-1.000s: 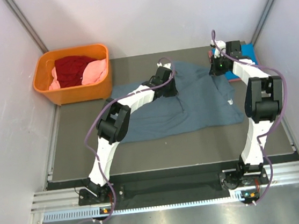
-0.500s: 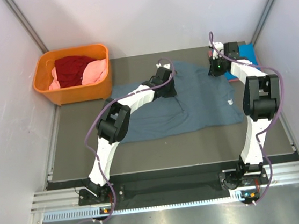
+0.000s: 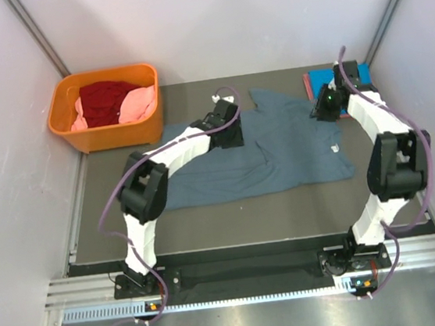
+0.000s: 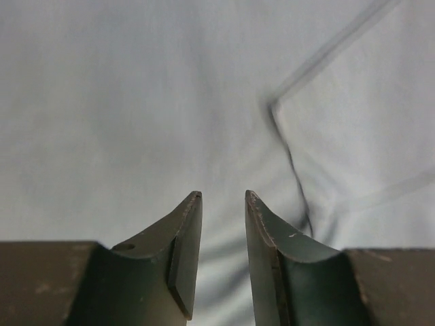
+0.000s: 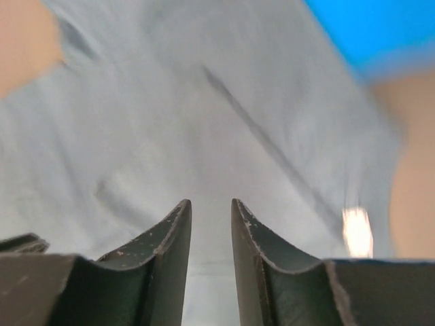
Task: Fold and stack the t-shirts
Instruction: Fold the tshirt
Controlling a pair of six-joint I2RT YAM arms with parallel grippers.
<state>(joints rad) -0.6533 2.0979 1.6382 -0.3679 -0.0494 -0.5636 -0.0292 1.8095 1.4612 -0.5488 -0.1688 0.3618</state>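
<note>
The slate grey-blue t-shirt [image 3: 279,152] lies spread across the middle of the worktop [image 3: 231,216]. The left claw [image 4: 223,197] hangs over its upper middle and the right claw [image 5: 211,202] over its far right corner, each with its jaws slightly parted and nothing between them. A bright blue t-shirt [image 3: 320,82] lies just past the right claw, and a dark red t-shirt [image 3: 104,101] and a pink t-shirt [image 3: 138,103] fill the orange basket [image 3: 68,129].

You have the slate grey-blue t-shirt [image 3: 280,160] spread flat across the worktop [image 3: 231,212], its white tag [image 3: 334,148] near the right edge. Your left gripper [image 3: 228,133] sits over its upper middle, your right gripper [image 3: 324,109] over its far right corner, beside the bright blue tee [image 3: 324,80]. The orange basket [image 3: 104,136] holds dark red [image 3: 104,101] and pink [image 3: 138,103] tees.
</note>
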